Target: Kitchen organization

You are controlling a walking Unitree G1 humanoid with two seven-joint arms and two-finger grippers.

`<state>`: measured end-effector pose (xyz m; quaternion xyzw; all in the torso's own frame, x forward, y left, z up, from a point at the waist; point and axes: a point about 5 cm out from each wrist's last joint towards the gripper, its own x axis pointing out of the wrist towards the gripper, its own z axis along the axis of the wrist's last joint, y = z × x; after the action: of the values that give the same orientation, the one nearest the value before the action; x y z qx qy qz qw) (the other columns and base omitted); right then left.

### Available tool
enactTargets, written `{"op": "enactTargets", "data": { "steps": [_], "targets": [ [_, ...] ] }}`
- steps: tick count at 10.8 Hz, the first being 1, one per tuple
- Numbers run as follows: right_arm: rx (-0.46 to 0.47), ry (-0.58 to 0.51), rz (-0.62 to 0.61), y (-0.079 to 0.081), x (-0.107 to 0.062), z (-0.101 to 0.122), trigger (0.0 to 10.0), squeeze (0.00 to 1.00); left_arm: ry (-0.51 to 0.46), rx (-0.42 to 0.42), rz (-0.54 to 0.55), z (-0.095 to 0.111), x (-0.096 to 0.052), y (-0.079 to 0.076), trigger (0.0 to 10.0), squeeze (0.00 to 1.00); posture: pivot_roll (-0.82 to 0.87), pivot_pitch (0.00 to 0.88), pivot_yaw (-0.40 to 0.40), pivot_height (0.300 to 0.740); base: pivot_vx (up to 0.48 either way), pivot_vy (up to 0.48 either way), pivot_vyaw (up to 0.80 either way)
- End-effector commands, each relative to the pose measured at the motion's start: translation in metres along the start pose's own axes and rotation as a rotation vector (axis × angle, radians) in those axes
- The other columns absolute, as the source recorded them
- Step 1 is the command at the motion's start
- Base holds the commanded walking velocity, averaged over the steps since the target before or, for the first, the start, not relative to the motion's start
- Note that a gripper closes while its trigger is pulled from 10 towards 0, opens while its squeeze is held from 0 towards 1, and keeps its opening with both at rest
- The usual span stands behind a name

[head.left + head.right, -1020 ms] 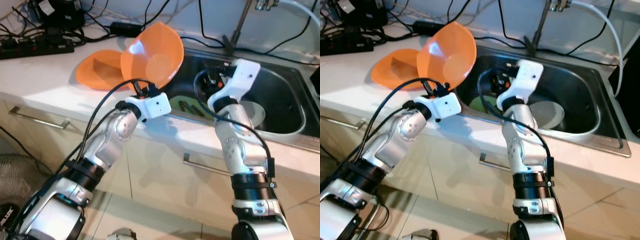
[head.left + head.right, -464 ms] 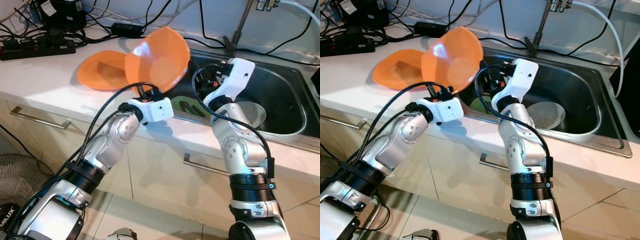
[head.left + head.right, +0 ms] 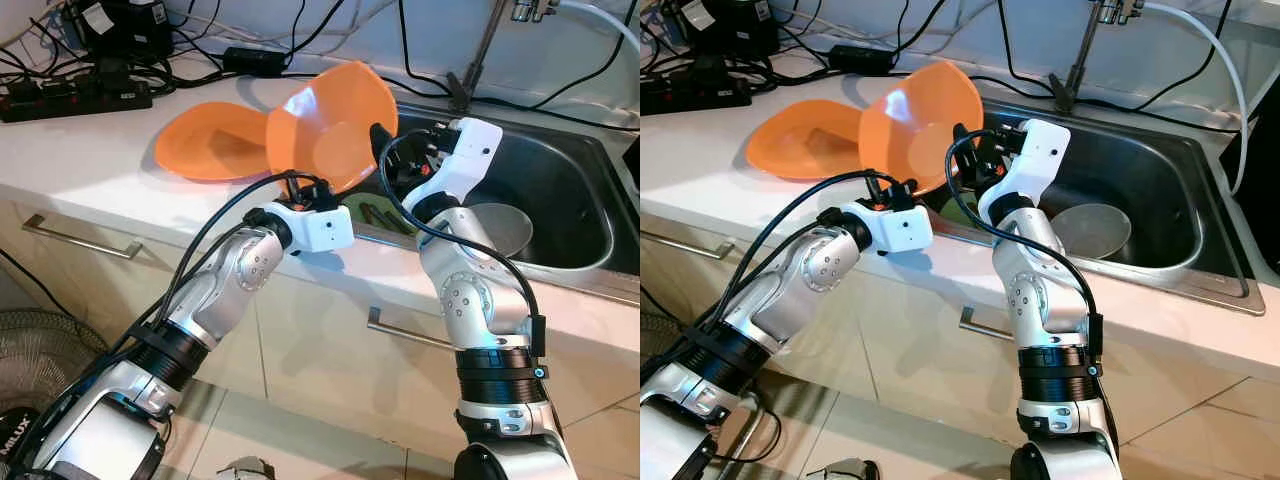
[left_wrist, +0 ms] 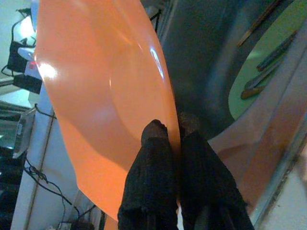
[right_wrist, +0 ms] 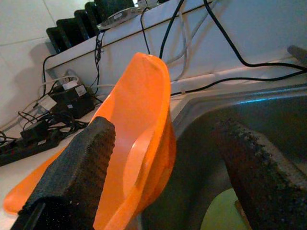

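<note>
Up near the top middle of the left eye view, the left gripper holds an orange bowl by its bottom edge. Its two black fingers are squeezed tight on the thin rim, one on each side. The bowl stands tipped up on its edge, with its open side facing the left of the frame. It hangs over the left end of the metal sink, right at the edge of the white counter.

Just right of the bowl is the right gripper. Its fingers are spread wide apart. In the right wrist view the orange rim sits between them, close to one finger, but you cannot tell if it touches.

A second orange dish lies flat on the counter, left of the held bowl and a bit behind it. Down in the sink, below the two grippers, is a green plate with some dark sticks lying on it. A round metal bowl sits in the sink to the right of the plate.

Black cables and a power strip lie along the back of the counter in the upper left. A tap pipe stands behind the sink.
</note>
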<state>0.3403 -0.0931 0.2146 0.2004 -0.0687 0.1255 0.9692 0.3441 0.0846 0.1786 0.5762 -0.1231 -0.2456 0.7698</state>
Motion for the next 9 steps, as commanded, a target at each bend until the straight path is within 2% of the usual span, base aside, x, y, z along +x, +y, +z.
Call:
{"op": "enactTargets", "data": {
  "steps": [1,2,3,4,9],
  "targets": [
    [0.006,-0.002,0.007,0.001,-0.001,0.004,10.0,0.00,-0.042,0.032,-0.013,0.008,-0.001,-0.001,10.0,0.00,0.07,0.000,-0.038,0.740,0.000,0.000,0.00],
    [0.004,0.006,0.010,0.002,0.000,0.002,10.0,0.00,-0.050,0.039,-0.015,0.009,-0.001,-0.001,10.0,0.00,0.07,0.000,-0.039,0.740,0.000,0.000,0.00],
    [0.003,0.012,0.010,0.001,0.000,0.001,7.4,0.00,-0.055,0.047,-0.015,0.009,-0.001,-0.001,10.0,0.00,0.07,0.000,-0.041,0.740,0.000,0.000,0.00],
    [-0.001,0.022,0.005,0.001,0.000,-0.001,0.1,0.00,-0.056,0.055,-0.013,0.009,-0.001,0.000,10.0,0.00,0.07,0.000,-0.041,0.740,0.000,0.000,0.00],
    [0.012,0.058,-0.010,-0.001,0.001,-0.008,0.0,0.00,-0.079,0.095,-0.010,0.011,-0.002,0.000,10.0,0.00,0.08,0.009,-0.043,0.740,0.000,0.000,0.00]
  ]
}}
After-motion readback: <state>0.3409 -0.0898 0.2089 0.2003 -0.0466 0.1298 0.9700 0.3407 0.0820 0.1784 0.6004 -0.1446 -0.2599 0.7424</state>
